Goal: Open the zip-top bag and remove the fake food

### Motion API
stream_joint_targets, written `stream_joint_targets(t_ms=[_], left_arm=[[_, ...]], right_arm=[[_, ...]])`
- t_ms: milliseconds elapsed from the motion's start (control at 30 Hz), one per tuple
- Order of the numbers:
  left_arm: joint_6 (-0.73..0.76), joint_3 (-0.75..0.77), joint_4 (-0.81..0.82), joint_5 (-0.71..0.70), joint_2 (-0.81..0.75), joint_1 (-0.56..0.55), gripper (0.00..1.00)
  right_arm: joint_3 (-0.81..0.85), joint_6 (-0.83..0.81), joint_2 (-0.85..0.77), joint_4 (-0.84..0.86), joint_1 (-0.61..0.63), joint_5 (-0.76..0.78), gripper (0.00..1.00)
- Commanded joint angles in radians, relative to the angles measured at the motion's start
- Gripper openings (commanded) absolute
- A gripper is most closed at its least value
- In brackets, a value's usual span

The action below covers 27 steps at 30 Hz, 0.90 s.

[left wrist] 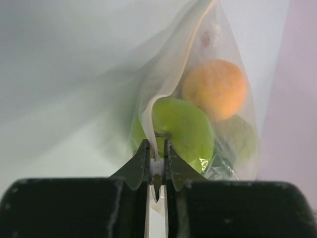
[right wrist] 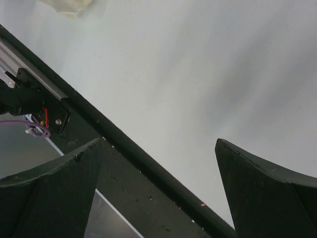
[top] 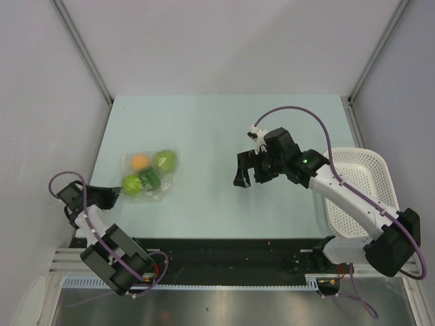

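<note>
The left end effector [left wrist: 156, 148] is pinched narrow on the near rim of the zip-top bag [top: 149, 175]. In the left wrist view a thin white strip of that rim passes between the two fingertips, so the jaws stand almost together with only film between them. The bag lies on the table [top: 217, 122] at its left side, directly ahead of this end effector, and extends away from it toward the table's middle. The fake food [left wrist: 184, 130] is inside the bag and not yet removed. An orange fruit [top: 140, 161] and a lime green fruit [top: 165, 160] occupy the far side, with a light green fruit [top: 132, 183] and a dark green fruit [top: 150, 179] on the near side. The light green fruit sits just behind the pinched rim, close to the fingertips. This hold appears intended to anchor one side of the opening so that the opposite side can be drawn away. The right end effector [top: 248, 178] hangs over the middle of the table with jaws spread wide, holding nothing, well apart from the bag. A white mesh basket [top: 367, 170] stands at the right edge.
</note>
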Motion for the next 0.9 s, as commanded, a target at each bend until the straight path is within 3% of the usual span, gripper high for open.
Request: stream_joint_targets(t_ms=[0,233,533,867], left_arm=[[-0.035,0.034,-0.045,0.075,-0.039,-0.102,0.00],[-0.023,0.238,-0.134,0.005,-0.019,-0.380,0.00],[0.022,0.544,-0.335,-0.101,0.128,-0.586,0.00],[-0.126,0.577,-0.439,-0.196,0.133,-0.748,0.00]], right_arm=[[0.040,-0.046,0.029,0.160,0.043,0.042,1.00],[0.068,-0.058,0.098,0.267,0.151,0.108,1.00],[0.204,-0.110,0.264,0.386,0.240,0.172,1.00],[0.264,-0.377,0.460,0.759,0.330,0.165,1.00]])
